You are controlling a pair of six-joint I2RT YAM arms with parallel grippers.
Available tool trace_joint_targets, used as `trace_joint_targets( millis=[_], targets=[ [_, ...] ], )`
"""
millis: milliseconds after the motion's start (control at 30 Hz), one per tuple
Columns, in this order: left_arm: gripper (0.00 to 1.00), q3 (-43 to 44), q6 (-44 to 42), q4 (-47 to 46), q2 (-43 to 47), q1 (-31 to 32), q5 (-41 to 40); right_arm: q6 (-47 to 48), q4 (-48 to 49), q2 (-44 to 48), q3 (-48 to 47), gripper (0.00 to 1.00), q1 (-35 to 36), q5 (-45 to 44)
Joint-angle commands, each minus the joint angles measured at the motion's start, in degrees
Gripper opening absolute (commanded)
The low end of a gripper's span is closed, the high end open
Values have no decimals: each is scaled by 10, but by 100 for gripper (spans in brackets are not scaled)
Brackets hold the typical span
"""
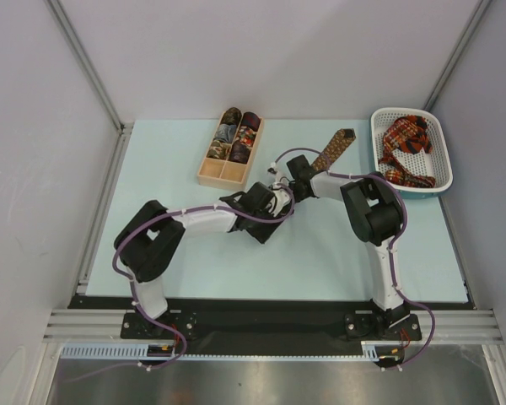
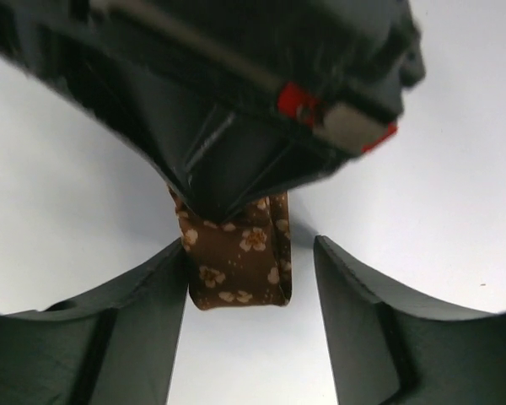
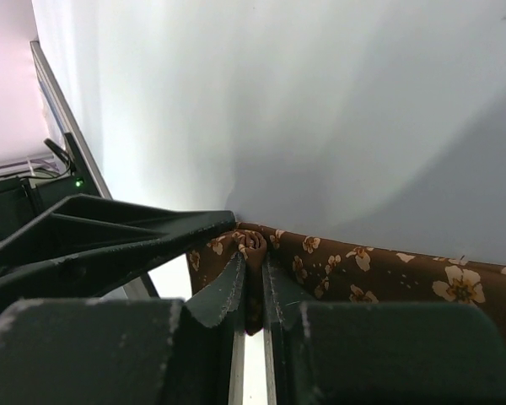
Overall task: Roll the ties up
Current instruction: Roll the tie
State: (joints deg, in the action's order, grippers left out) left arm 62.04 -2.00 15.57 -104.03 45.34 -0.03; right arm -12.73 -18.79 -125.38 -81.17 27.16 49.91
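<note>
A brown tie (image 1: 333, 150) with a small gold flower pattern lies slanting across the middle of the light blue table (image 1: 320, 253). My right gripper (image 1: 293, 179) is shut on its near end, and in the right wrist view a small rolled bit of the tie (image 3: 255, 243) is pinched between the fingers (image 3: 223, 291) of the right gripper (image 3: 253, 270). My left gripper (image 2: 251, 253) is open. The hanging tie end (image 2: 240, 261) sits between its fingers (image 2: 143, 321), close against the left one with a gap to the right one. In the top view the left gripper (image 1: 278, 201) meets the right gripper from the left.
A light wooden divided box (image 1: 215, 173) at the back left holds several rolled ties (image 1: 240, 135). At the back right, a white perforated basket (image 1: 443, 181) contains a red plaid tie (image 1: 405, 148). Grey walls and rails enclose the table.
</note>
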Motion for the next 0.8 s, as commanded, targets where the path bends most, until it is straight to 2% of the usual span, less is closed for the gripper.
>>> trace_joint_targets(
  millis=[0,133,233,267,600,767],
  targets=[
    [67,42,4,12,-11,-4,2,20,-8,-7,-10,9,5,-13],
    [77,64,3,12,-26,-9,2,21,-9,-10,-10,9,4,-8],
    [75,91,5,36,-49,-9,2,17,-6,-9,-7,8,4,-6],
    [75,90,7,32,-50,-9,-18,17,-6,-8,-7,8,3,-5],
    [73,58,11,15,-58,-10,-37,17,-2,1,4,8,-3,-3],
    [56,51,9,19,-63,-10,-16,13,2,2,7,11,-4,-4]
  ],
)
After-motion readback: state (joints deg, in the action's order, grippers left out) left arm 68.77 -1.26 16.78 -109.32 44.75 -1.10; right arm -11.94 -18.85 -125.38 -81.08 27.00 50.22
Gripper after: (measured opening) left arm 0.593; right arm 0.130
